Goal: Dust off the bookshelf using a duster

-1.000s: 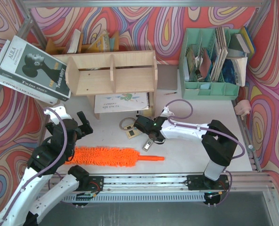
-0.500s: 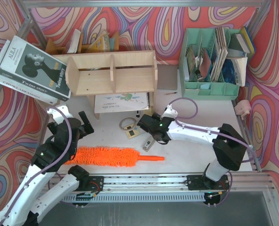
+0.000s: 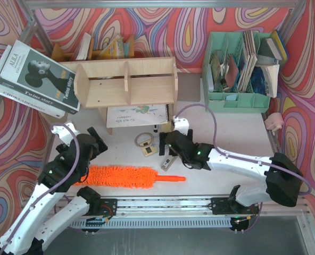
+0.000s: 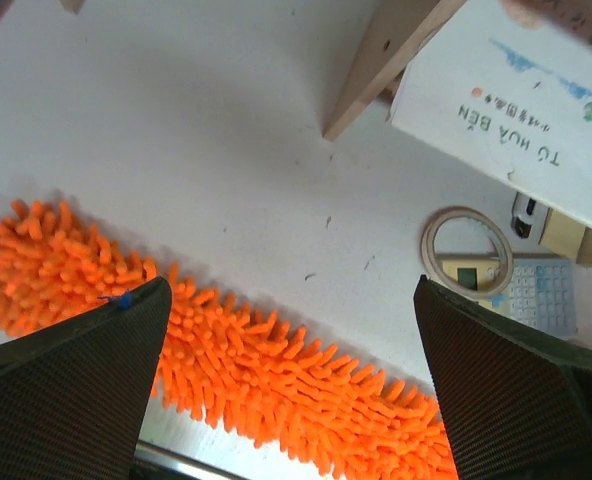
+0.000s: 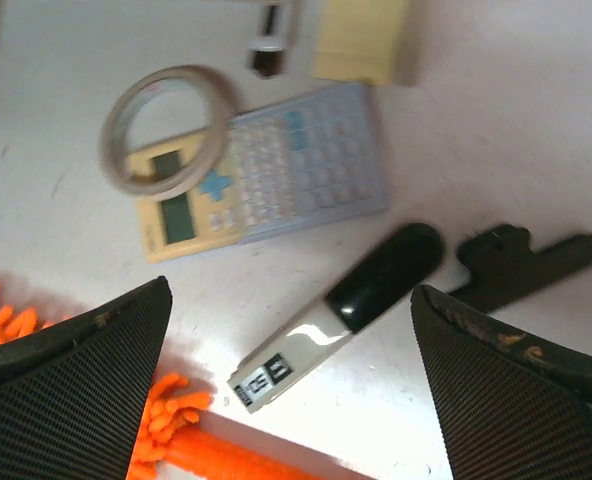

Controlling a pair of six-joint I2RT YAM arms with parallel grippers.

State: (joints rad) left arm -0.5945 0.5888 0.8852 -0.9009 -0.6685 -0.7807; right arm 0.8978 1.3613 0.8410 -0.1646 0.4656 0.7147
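Swirled walls are enclosing a white table (image 3: 242, 127), with the bookshelf (image 3: 125, 82) standing at the back, left of centre. The left arm (image 3: 56, 172) is bending over the duster (image 3: 123, 176) lying along the near edge; the right arm (image 3: 237, 160) is lying stretched leftward above a calculator (image 5: 276, 170). Left gripper (image 4: 291, 300) and right gripper (image 5: 291, 290) are gaping wide, gripping nothing.

White arm links (image 3: 237, 162), black joints (image 3: 282, 186), looping lilac cables (image 3: 193, 105), dark mesh-textured pincer fingers (image 5: 66, 385).

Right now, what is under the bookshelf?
A white booklet lies under the bookshelf, its front part sticking out. Its back part is hidden by the shelf.
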